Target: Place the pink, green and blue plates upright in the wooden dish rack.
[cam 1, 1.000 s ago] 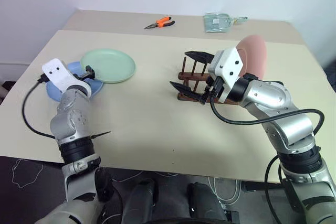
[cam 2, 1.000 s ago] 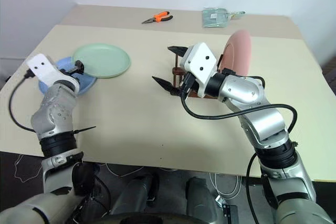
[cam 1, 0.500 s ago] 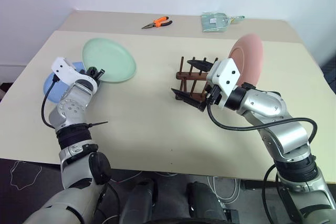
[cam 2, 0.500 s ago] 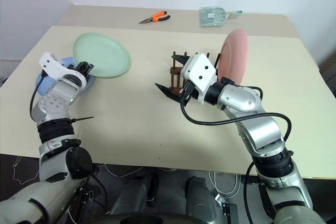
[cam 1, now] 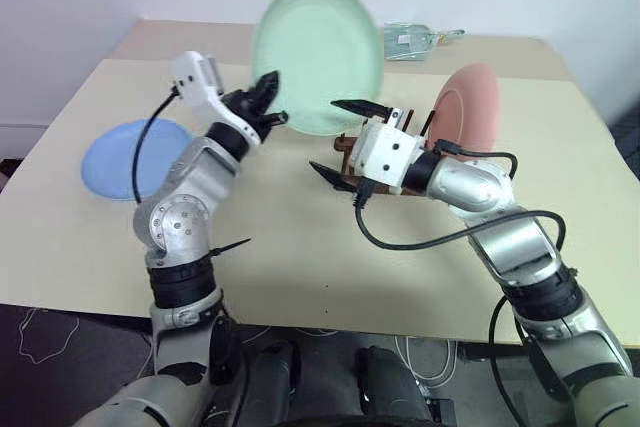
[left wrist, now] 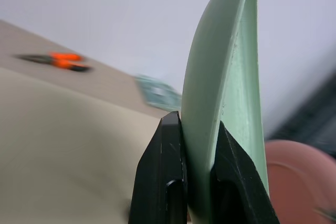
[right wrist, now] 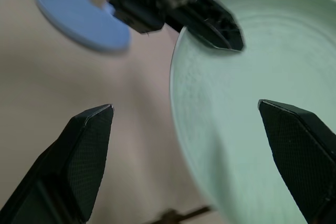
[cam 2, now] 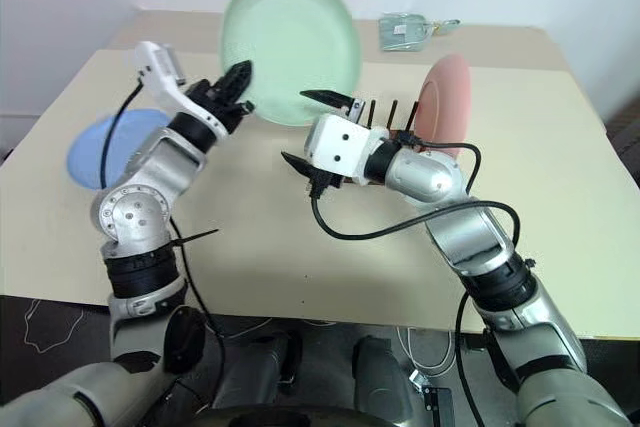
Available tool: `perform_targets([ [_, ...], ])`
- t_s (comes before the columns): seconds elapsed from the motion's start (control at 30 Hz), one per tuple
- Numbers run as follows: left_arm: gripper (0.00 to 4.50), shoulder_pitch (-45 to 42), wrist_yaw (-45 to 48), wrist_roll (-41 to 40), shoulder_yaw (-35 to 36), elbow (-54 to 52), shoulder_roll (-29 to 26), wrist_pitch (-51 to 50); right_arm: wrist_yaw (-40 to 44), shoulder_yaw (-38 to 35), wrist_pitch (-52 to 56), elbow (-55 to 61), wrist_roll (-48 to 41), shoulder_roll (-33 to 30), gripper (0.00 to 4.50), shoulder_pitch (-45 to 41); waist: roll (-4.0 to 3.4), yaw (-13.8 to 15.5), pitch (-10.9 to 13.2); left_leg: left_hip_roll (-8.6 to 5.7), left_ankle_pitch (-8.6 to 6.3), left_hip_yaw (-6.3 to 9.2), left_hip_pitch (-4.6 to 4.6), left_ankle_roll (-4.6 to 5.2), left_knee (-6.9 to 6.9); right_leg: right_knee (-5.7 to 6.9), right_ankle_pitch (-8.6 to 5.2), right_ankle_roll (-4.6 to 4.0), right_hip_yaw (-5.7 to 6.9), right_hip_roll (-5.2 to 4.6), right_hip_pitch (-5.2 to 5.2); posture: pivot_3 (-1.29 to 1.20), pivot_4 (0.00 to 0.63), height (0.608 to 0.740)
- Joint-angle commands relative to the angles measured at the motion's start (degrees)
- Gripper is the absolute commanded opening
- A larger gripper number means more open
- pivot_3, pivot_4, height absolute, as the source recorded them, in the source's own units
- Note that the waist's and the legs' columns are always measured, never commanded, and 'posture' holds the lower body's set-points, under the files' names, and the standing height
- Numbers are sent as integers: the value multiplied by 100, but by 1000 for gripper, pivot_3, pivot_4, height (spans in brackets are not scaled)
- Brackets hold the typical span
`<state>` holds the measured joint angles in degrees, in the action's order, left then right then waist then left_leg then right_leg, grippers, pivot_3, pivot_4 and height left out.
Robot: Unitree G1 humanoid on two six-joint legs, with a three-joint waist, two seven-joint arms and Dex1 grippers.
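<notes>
Left gripper (cam 1: 266,97) is pinching the green plate (cam 1: 318,57) by its lower edge, holding it up in the air, nearly on edge, above the table (cam 1: 300,247). Right gripper (cam 1: 345,139) is spread wide, its 2 fingers (right wrist: 86,145) either side of the plate's rim, not touching. The rack (cam 2: 385,115) sits just behind that gripper, with the pink plate (cam 1: 468,119) standing upright at its far end. The blue plate (cam 1: 125,157) lies flat near the table's left edge.
</notes>
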<state>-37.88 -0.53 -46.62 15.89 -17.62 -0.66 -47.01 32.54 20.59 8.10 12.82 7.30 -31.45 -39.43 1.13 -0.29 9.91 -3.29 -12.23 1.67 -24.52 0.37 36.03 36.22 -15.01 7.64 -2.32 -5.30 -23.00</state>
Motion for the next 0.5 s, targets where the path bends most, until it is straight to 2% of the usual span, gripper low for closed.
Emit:
perform_targets([
  [0.03,45,-111,-164,-398,-88,-387,102,-106,-119,99,-421,-392,551,61,4500,-220,0,-23,0,0,0,0,0,0,0,0,0,0,0,1,0,0,150,738],
  [0.07,45,-104,-202,-445,-104,-391,109,-127,-119,96,-467,-488,618,82,4500,-234,0,-28,0,0,1,0,1,0,0,0,0,0,0,1,2,0,150,738],
  [0.17,0,20,-216,-529,-128,-451,30,-206,-240,10,-491,-582,934,46,3728,-121,0,-40,0,0,2,0,1,-1,1,1,0,0,0,4,1,0,150,738],
  [0.23,0,48,-217,-582,-104,-458,-13,-212,-267,-39,-510,-583,1028,70,2828,-76,0,-37,0,1,2,1,1,-2,1,1,0,0,-1,5,1,0,150,738],
  [0.33,1206,79,-210,-827,19,-436,-3,-159,-390,-48,-556,-567,1282,75,1234,5,0,-32,0,1,3,1,1,-3,2,1,0,0,-1,5,1,0,150,738],
  [0.4,2195,60,-272,-998,117,-432,47,-74,-471,-63,-564,-535,1429,95,271,61,0,-34,0,1,3,1,1,-3,3,1,0,0,-1,5,2,0,150,738],
  [0.5,3719,-42,-392,-1105,325,-381,96,232,-548,-109,-553,-477,1604,137,252,125,1,-29,1,1,7,1,1,-10,3,2,0,0,-1,5,2,0,150,738],
])
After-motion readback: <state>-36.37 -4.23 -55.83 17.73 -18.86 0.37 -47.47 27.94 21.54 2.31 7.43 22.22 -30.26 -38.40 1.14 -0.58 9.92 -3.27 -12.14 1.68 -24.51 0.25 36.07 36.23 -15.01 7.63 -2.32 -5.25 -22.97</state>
